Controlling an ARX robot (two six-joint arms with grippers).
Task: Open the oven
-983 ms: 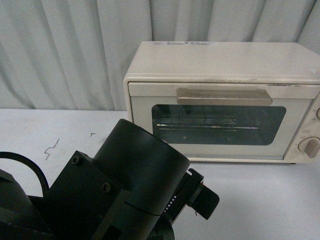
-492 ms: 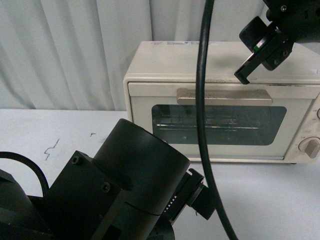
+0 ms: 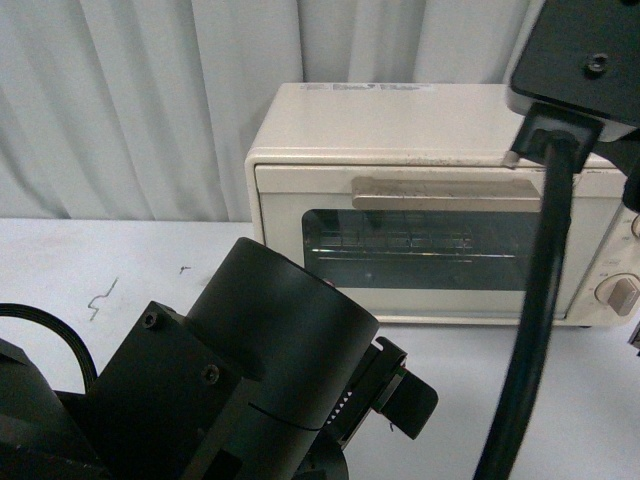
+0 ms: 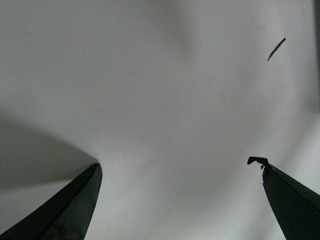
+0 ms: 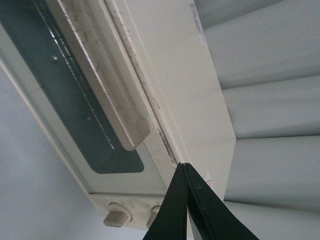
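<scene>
Looking through the front camera, I see the small cream-white boxy toaster oven (image 3: 440, 130) standing at the back of the white table (image 3: 90, 250), right of centre and close in front of the pale grey pleated curtain (image 3: 150, 100). Its glass-windowed front door (image 3: 430, 250) sits flush with the body, so it is closed, and the beige bar handle (image 3: 445, 193) runs across the top of the door. A thin wire rack (image 3: 390, 243) shows behind the glass, and two round knobs sit at the oven's right end. My left arm (image 3: 270, 370) fills the lower left of that view as a bulky black cylinder, low over the table and well apart from the oven. Its wrist camera shows the left gripper (image 4: 177, 162) spread wide, both black fingers far apart with only bare white tabletop and a small dark mark (image 4: 276, 49) between them; it holds nothing. My right arm (image 3: 580, 50) hangs in at the upper right, in front of the oven's top corner, with a thick black cable (image 3: 540, 300) dropping across the door's right side. From the right wrist camera, the right gripper (image 5: 183, 167) is clenched, its two dark fingers pressed together with nothing between them, and the tip lies over the oven's top front edge, near the knob end and beyond the end of the handle. I cannot tell whether the tip touches the oven.
</scene>
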